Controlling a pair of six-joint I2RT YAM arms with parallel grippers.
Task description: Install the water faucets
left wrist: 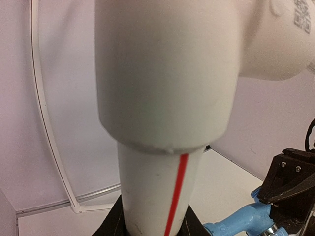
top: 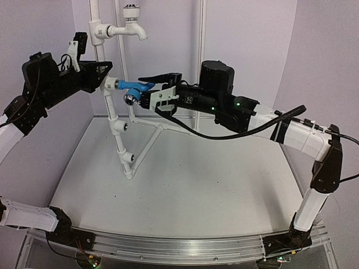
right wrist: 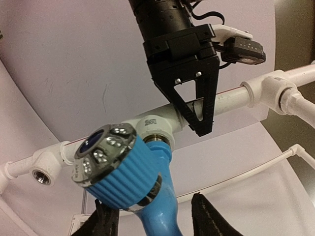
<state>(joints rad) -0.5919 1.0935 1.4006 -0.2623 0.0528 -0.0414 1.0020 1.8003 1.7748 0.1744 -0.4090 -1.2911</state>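
Blue tap [right wrist: 118, 177] stood nearest, low in view between the half-open, ungripping fingers of my right claw [right wrist: 151, 214], its stem running straight into the pipe [right wrist: 231, 98] my left claw [right wrist: 197, 110] clamped.

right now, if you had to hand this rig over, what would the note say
Left hand: shut on the white pipe frame, holding it.
Right hand: open, one finger on each side of the blue faucet, with gaps showing on both sides.
Blue faucet: its inlet sits in a socket partway up the frame. How far it is seated, I cannot tell.
White faucet: mounted at the top of the frame.
Left to do: probably grip the blue faucet, finish seating it, then release both hands.
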